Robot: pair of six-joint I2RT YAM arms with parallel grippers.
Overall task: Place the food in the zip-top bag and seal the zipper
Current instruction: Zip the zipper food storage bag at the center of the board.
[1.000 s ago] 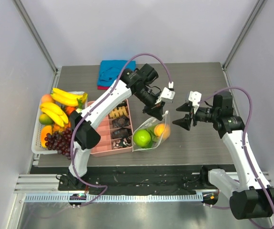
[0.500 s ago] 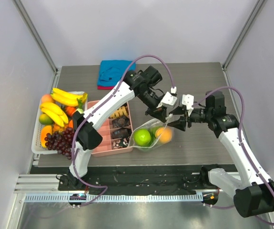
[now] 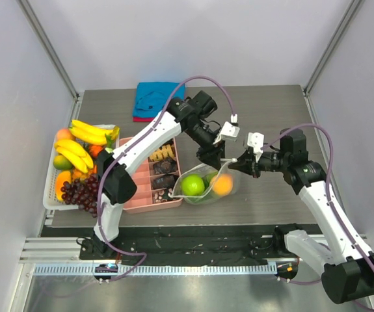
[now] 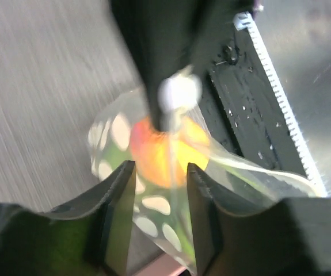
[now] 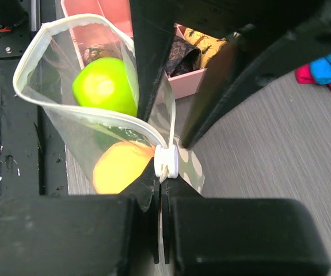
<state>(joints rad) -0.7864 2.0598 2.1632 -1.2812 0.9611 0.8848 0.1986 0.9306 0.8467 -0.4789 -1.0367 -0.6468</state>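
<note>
**A:** Where is the zip-top bag [image 3: 207, 194]?

**B:** It lies on the bench [image 3: 271, 110], just beside the pink box [image 3: 149, 208], on the side of the box facing the right arm. It is clear plastic with white dots. A green fruit [image 3: 193, 186] sits inside at the end nearer the pink box, and an orange fruit [image 3: 223, 185] sits at the end farther from it.

**A:** Is it sealed?

**B:** No. In the right wrist view the mouth gapes in a wide loop, and the zipper [image 5: 96, 118] runs around it as a pale strip. A small white tab [image 5: 166, 161] sits on the strip at the corner farthest from the pink box.

**A:** What are the claws doing?

**B:** The right claw [image 3: 237, 162] is pressed together and pinches the zipper right at that white tab. The left claw [image 3: 214, 158] hovers over the same end of the bag, a little nearer the pink box. Its fingers are partly spread on either side of the plastic film, and they do not look clamped on it.

**A:** So which step is this?

**B:** The food looks to be in, so I judge this to be the start of sealing.

**A:** What does the next move call for?

**B:** Probably a firm anchor from the left claw on the bag's edge. Then the right claw would need a steady pull along the strip toward the pink box, keeping both lips lined up. The film is slack and could bunch, or the fruit could roll out.
</note>
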